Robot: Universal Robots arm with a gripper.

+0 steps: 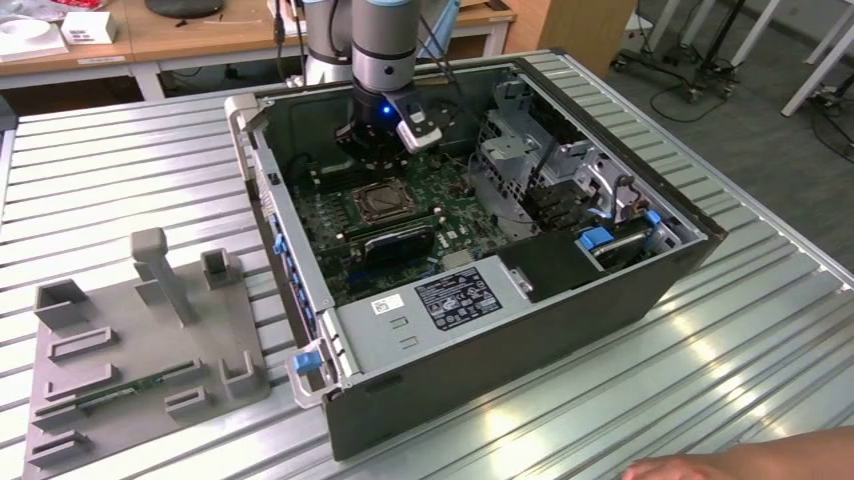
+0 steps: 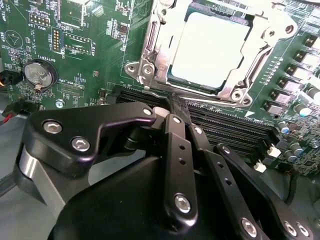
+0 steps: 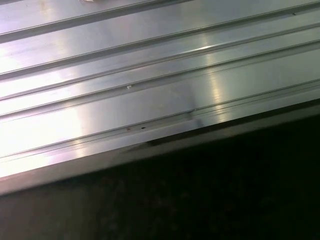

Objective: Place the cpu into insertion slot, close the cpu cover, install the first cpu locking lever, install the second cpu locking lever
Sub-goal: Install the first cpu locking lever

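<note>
1. Exterior view: looking at an open computer case (image 1: 534, 340) lying on its side on a ribbed metal bench (image 1: 747, 330), green circuit board (image 1: 447, 200) facing up inside.
2. Same view: arm (image 1: 367, 40) angled down into the case, gripper (image 1: 384, 150) low over the board, just beside the insertion slot (image 1: 356, 205).
3. Second wrist view: cpu (image 2: 210, 47) already seated in the slot, dull silver top facing up.
4. cpu cover (image 2: 152, 47) looks to be lying flat as a silver frame around the cpu. Can't say how the levers stand.
5. Gripper (image 2: 167, 117) sits over the long black memory slots (image 2: 225, 125) near the socket's edge, clear of the cpu. Its fingers are together, holding nothing.
6. Round coin battery (image 2: 40, 75) on the board, well apart from the slot.
7. First wrist view: glare on the bench ribs, plus a dark band. No idea what that band is.
8. Back in the exterior view: grey fixture tray (image 1: 134, 350) on the bench at the exterior view's left of the case, and a person's hand (image 1: 747, 465) at the lower edge toward the exterior view's right.
</note>
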